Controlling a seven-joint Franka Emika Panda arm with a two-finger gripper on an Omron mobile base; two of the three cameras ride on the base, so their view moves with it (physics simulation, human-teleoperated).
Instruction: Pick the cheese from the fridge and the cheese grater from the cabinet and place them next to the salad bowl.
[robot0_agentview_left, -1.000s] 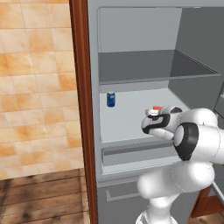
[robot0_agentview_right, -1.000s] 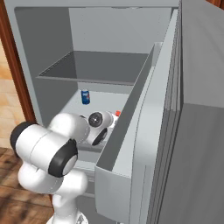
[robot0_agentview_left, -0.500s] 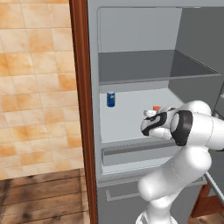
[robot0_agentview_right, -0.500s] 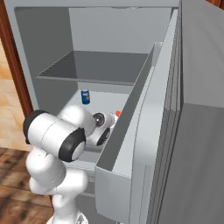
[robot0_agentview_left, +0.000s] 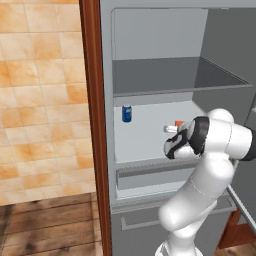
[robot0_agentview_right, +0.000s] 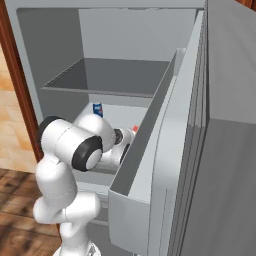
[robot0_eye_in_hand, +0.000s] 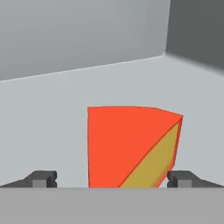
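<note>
Two dark fingertips are seen low in the hand view, spread wide to either side of the cheese; nothing is pinched yet. The jaws are held fully apart. The wedge is set on the fridge shelf, red rind toward the hand, near the right inner wall. A small blue can is noted further left on the same shelf. First step, the cheese pick, is judged in hand. Next, a short advance is called for, then closure across the wedge.
</note>
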